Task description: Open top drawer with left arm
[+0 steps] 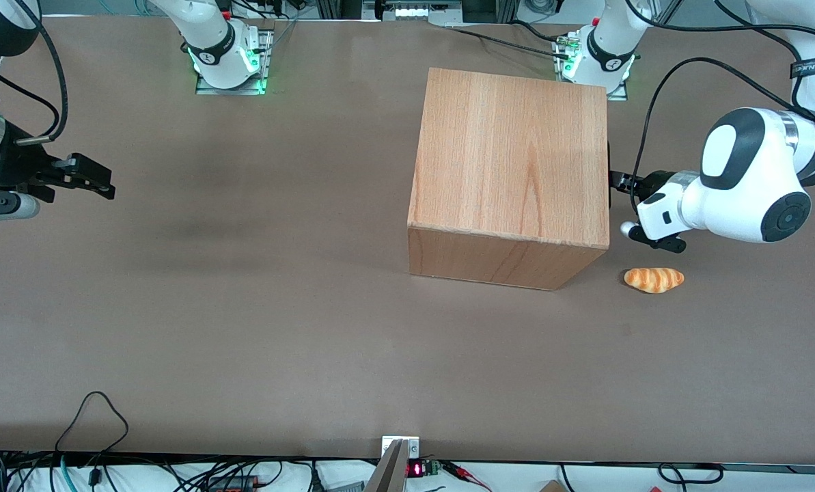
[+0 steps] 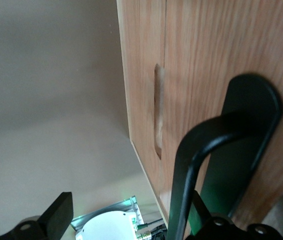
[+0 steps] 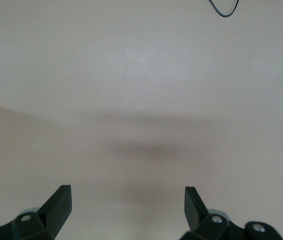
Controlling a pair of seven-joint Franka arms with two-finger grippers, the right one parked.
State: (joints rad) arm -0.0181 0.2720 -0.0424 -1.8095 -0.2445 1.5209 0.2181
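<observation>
The wooden cabinet (image 1: 509, 157) stands on the table, its front facing the working arm's end. The left arm (image 1: 749, 178) reaches in level, and its gripper (image 1: 617, 183) is right at the upper part of that front. The left wrist view shows the top drawer's wood front panel (image 2: 206, 60) sitting flush, with its black bar handle (image 2: 194, 150) very close. The gripper (image 2: 129, 212) is open. One finger (image 2: 59, 215) stands well clear of the cabinet, and the handle bar runs just inside the other finger (image 2: 201, 212), between the jaws. The drawer's inside is hidden.
A small bread roll (image 1: 654, 279) lies on the brown table (image 1: 243, 307) beside the cabinet's corner, nearer to the front camera than the gripper. The working arm's base (image 1: 602, 58) stands at the table's back edge, close to the cabinet.
</observation>
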